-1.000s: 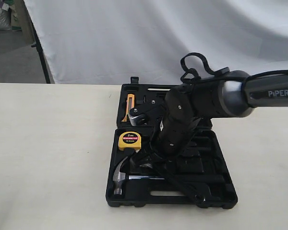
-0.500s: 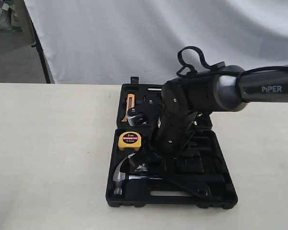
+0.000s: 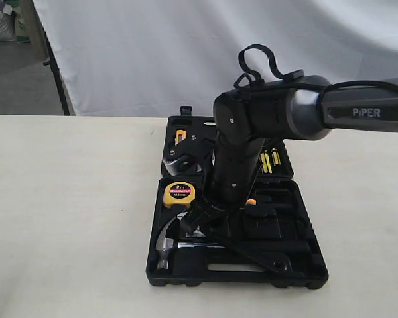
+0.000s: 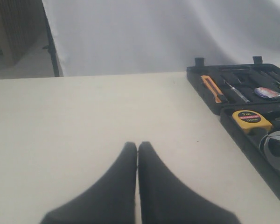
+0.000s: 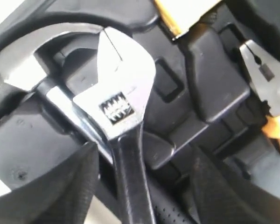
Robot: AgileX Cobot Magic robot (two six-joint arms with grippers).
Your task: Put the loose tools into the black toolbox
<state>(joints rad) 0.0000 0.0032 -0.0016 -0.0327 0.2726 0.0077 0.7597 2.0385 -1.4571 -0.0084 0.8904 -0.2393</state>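
Observation:
The black toolbox (image 3: 316,270) lies open on the table. The claw hammer (image 3: 164,242) rests in its near-left recess. The adjustable wrench (image 3: 253,254) lies slanted across the near half, its silver head (image 5: 123,88) over the hammer's neck (image 5: 60,100). My right gripper (image 3: 198,217) hangs open over the wrench, one finger (image 5: 67,186) on each side of the black handle (image 5: 133,196), neither touching it. My left gripper (image 4: 137,145) is shut and empty above the bare table, left of the toolbox (image 4: 210,100). A glossy oval, possibly the tape roll (image 4: 267,92), sits in the far half.
A yellow tape measure (image 3: 179,193) sits in the toolbox beside the hammer head. Orange-handled pliers (image 5: 266,79) lie in a recess near the right gripper. An orange utility knife (image 4: 211,87) is in the far half. A white backdrop hangs behind the table.
The right arm has risen slightly over the toolbox, its gripper opening wider. The wrench has shifted slightly; the hammer has stayed where it lay.

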